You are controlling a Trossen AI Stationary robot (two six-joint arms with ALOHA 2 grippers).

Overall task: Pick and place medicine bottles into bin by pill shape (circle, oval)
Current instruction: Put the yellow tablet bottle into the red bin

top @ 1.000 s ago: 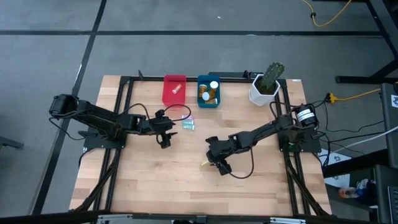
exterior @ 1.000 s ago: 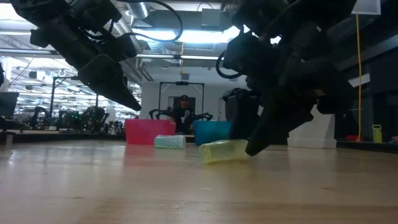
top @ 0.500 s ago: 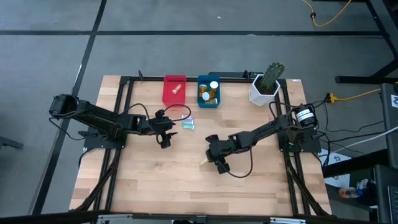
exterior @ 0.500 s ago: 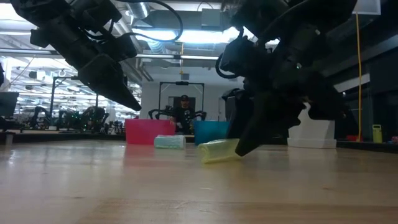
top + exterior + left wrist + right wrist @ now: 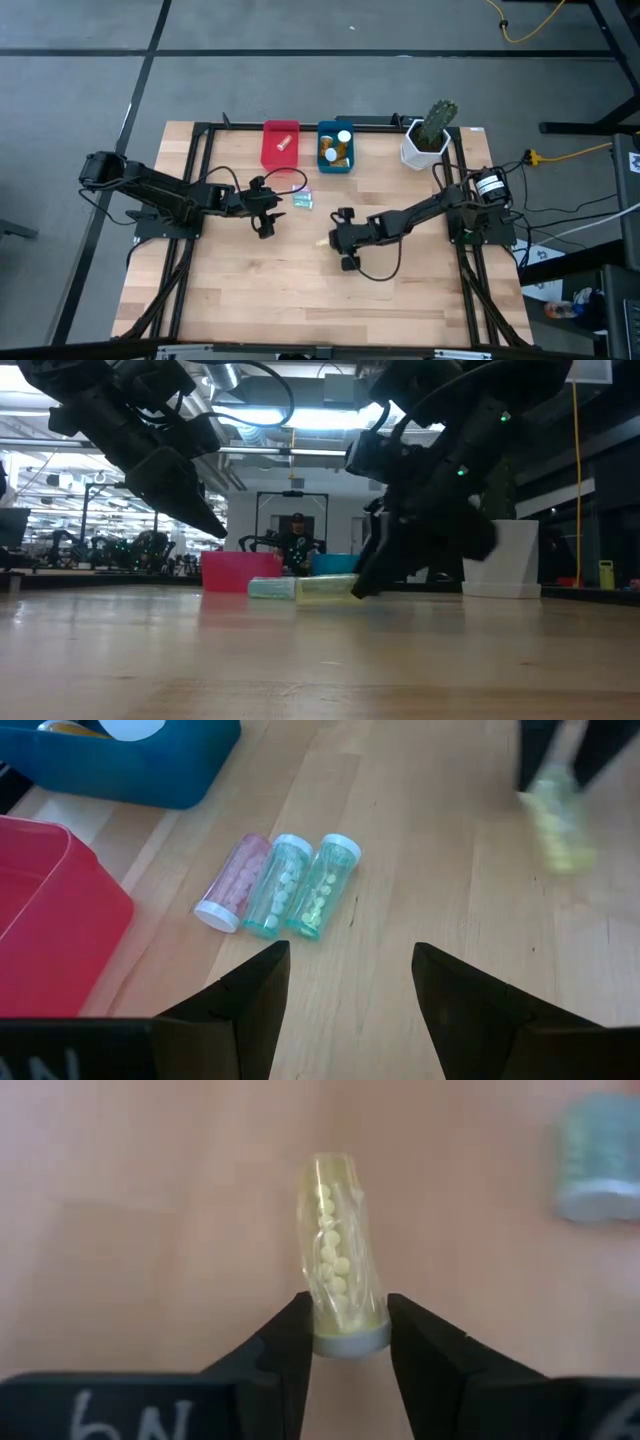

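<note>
A small yellow-tinted medicine bottle (image 5: 340, 1275) with round pills lies at mid-table (image 5: 325, 243), and my right gripper (image 5: 348, 1348) is shut on its capped end. Three more medicine bottles, pink (image 5: 235, 885), teal (image 5: 275, 885) and green (image 5: 325, 885), lie side by side on the wood (image 5: 303, 201). My left gripper (image 5: 345, 970) hovers open just short of them (image 5: 265, 225), touching nothing. A red bin (image 5: 281, 145) and a blue bin (image 5: 336, 147) stand at the far edge, with bottles inside. My right gripper pinches the yellow bottle's grey cap end (image 5: 350, 1342) between its two fingers (image 5: 285, 1345), one on each side. The fingers slant down from the table's right and lie along the bottle, which points away from them toward the left. Whether it is clear of the wood, I cannot tell.
A white pot with a green cactus (image 5: 430, 135) stands at the far right corner. A black frame runs along the table's edges (image 5: 205, 150). In the low view a person shows far behind the bins (image 5: 295, 540). Bare wood lies toward the near edge (image 5: 320, 310).
My right gripper has turned at the wrist and swung toward the far edge and a little left. The yellow bottle has gone with it, from nearer the front to closer beside the three lying bottles.
</note>
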